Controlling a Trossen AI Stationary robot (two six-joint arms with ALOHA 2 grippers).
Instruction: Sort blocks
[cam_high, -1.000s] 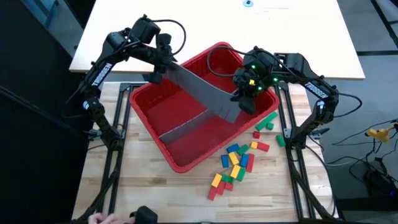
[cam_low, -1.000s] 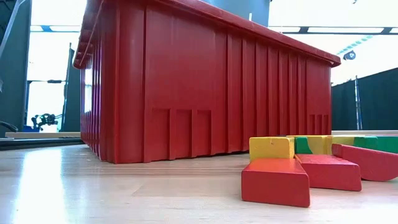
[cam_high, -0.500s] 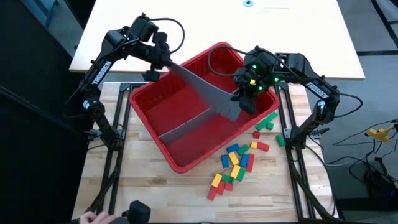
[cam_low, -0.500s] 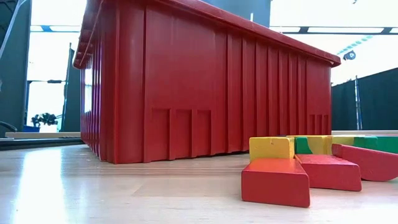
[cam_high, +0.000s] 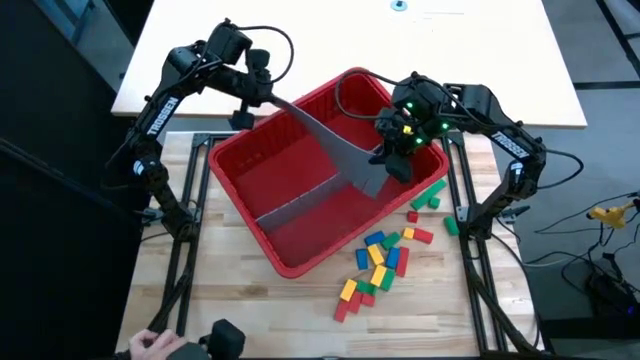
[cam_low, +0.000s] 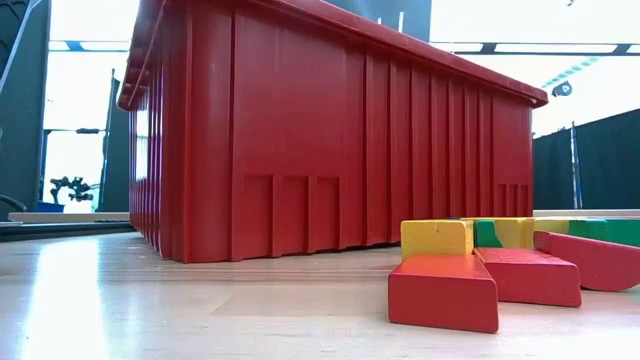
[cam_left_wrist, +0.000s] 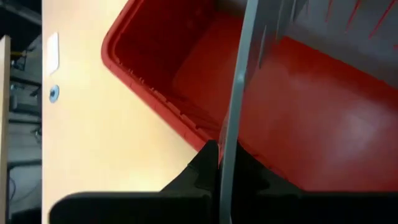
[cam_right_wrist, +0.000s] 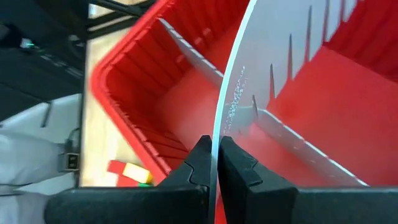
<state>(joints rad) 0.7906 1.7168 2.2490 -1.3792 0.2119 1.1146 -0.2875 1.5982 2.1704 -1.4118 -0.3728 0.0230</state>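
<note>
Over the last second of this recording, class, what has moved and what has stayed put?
The left gripper, shut on one end of the grey panel, has drawn that end up and back towards the bin's far left corner. The person's hand at the near table edge has shifted. The right gripper keeps hold of the other end; the red bin and blocks stayed.

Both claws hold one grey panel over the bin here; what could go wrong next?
The panel is bowed between the left claw and right claw; it may spring free or jam in the bin. The blocks lie outside, untouched, near the table edge.
</note>
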